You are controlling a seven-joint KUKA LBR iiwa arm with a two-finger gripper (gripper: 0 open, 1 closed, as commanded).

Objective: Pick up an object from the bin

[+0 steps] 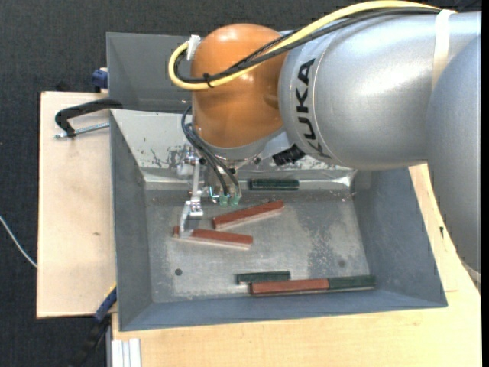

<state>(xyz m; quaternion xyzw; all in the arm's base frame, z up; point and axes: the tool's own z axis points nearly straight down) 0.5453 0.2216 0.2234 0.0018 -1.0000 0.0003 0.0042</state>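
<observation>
My gripper (208,209) hangs under the orange cover over the left middle of the bin, open, with nothing between its fingers. The left finger (192,209) comes down at the left end of a flat red-brown stick (218,238) lying on the bin floor. The other finger (226,196) stands just above the left end of a second red-brown stick (249,214), which lies slanted a little further back. I cannot tell whether either fingertip touches a stick.
A dark green stick (273,183) lies along the back wall, right of the gripper. Near the front wall lie another dark green stick (263,278), a red-brown one (290,286) and a dark one (351,283). The big arm covers the bin's upper right.
</observation>
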